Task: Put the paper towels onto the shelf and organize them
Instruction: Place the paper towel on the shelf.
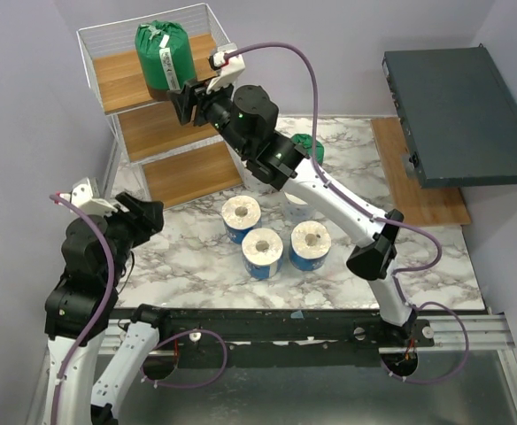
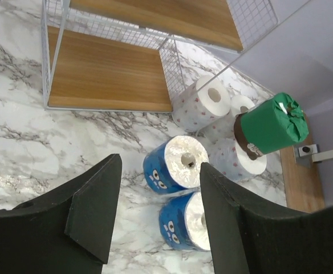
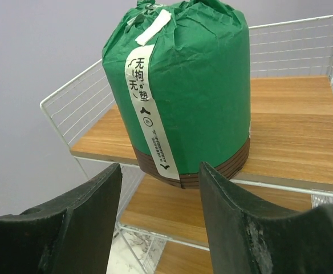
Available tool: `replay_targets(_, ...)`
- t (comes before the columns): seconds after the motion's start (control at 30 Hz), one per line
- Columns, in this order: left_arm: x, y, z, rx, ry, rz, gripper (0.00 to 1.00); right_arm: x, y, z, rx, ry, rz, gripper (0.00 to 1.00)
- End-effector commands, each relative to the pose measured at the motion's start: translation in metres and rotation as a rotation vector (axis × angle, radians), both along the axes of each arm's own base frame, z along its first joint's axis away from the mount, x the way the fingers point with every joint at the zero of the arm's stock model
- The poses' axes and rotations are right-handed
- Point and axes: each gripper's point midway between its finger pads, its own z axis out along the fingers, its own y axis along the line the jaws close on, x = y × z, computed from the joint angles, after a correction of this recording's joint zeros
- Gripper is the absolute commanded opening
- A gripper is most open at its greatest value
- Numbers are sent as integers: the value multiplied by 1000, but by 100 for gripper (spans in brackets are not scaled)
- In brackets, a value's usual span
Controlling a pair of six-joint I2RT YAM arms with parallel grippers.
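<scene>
Marble-patterned tabletop (image 1: 188, 261) carries a three-tier white wire shelf with brown wooden boards (image 1: 95, 55) at far left. One green-wrapped paper towel roll (image 1: 164, 55) stands upright on the top board's near edge. The right gripper (image 3: 161, 166) sits just near of it, fingers spread, gripping nothing. The left gripper (image 2: 161, 162) hovers at near left, also spread. Three blue-printed wrapped rolls (image 1: 263, 252) stand mid-table.

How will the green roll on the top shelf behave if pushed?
Standing on its flat end, the green roll probably slides, not rolls. Its crinkled wrap likely dents easily. Near the top board's edge, it might tip off.
</scene>
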Motion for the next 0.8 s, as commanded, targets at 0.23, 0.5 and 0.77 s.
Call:
replay_targets(0.23,-14,-16,-54,-62,71,-77,60,23,2,-2,29,-44,-105,66)
replay_targets(0.5,-8,-21,-57,-67,76,-93,60,47,-8,-1,52,-90,-181,68)
replay_targets(0.77,-3,-25,-67,-79,90,-106,60,65,-14,-5,64,-111,-213,70)
